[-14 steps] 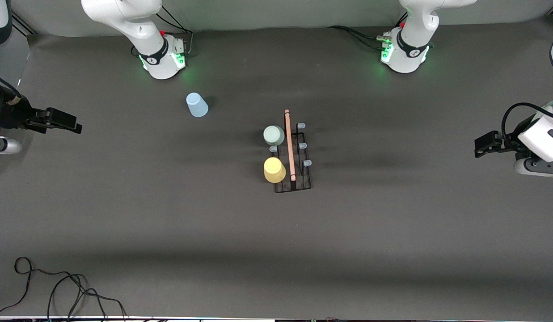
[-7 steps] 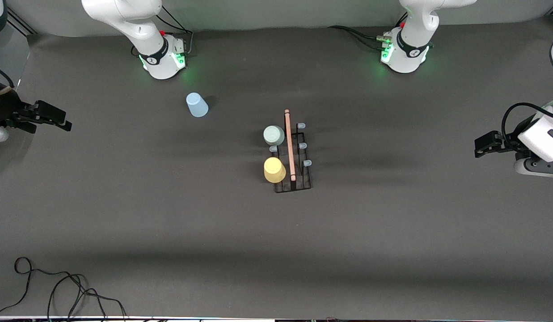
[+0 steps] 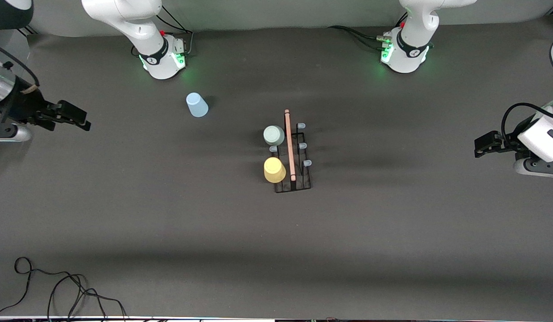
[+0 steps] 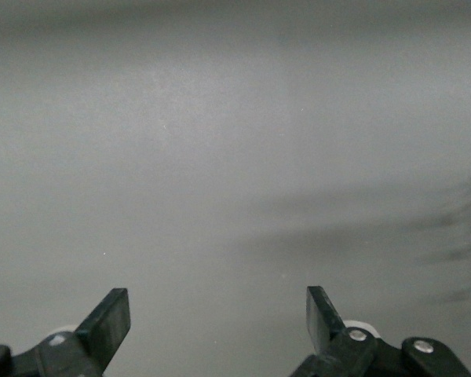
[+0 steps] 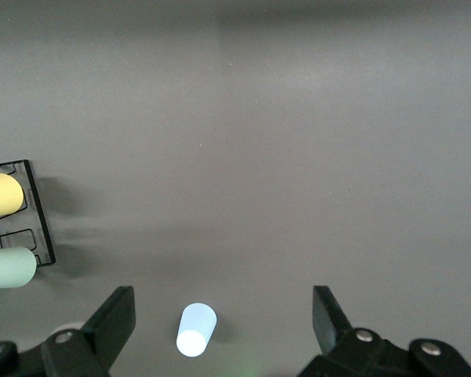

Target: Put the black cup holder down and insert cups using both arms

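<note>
The black cup holder (image 3: 298, 181) stands mid-table with its pale wooden bar handle (image 3: 289, 143) on top. The pale green cup (image 3: 274, 135) and the yellow cup (image 3: 274, 170) sit on prongs on the side toward the right arm's end. The light blue cup (image 3: 196, 105) stands alone on the table near the right arm's base. My right gripper (image 3: 82, 121) is open and empty at its end of the table. Its wrist view shows the blue cup (image 5: 196, 330), the holder (image 5: 35, 212), the yellow cup (image 5: 1, 195) and the green cup (image 5: 9, 267). My left gripper (image 3: 478, 150) waits open and empty at its own end.
Four prongs with whitish caps (image 3: 302, 146) are bare. Loose black cables (image 3: 57, 286) lie at the table's near corner at the right arm's end. The arm bases (image 3: 162, 58) (image 3: 403, 53) stand along the edge farthest from the front camera. The left wrist view shows only bare table (image 4: 235, 157).
My right gripper first drew back toward the table's end, then came back a little toward the middle. The left arm, the cups and the holder have not moved.
</note>
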Tool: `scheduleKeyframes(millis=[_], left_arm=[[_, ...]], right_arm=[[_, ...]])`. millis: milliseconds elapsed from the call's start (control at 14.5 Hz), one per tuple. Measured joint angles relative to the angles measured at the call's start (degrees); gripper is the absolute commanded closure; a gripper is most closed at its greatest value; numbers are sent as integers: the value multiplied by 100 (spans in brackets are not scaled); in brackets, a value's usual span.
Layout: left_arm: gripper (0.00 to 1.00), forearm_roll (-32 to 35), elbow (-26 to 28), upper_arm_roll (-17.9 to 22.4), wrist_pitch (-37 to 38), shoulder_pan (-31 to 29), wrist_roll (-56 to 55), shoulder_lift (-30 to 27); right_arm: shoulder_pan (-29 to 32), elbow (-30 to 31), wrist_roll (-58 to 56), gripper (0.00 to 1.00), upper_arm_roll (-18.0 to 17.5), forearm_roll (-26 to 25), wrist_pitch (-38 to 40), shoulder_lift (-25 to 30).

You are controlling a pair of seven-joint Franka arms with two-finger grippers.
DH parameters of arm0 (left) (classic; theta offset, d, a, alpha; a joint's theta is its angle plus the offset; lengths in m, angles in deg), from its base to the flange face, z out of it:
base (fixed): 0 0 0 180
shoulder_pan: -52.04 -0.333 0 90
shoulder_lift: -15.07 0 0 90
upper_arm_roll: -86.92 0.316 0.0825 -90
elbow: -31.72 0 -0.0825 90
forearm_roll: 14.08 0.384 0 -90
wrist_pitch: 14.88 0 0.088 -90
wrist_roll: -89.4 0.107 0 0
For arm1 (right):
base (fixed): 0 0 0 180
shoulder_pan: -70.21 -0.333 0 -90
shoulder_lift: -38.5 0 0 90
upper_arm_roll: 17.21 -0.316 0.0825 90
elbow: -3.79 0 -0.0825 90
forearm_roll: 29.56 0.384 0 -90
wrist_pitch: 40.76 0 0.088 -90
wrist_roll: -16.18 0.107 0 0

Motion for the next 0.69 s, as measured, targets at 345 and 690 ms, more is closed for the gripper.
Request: scheduleKeyframes(millis=[345, 690], left_arm=[[0, 0, 0, 10, 0, 0, 0, 0], [0, 0, 0, 11, 0, -5, 0, 0]], right_arm=[[43, 9, 2, 0, 8, -4, 1, -6], [43, 14, 2, 0, 18, -6, 1, -101]])
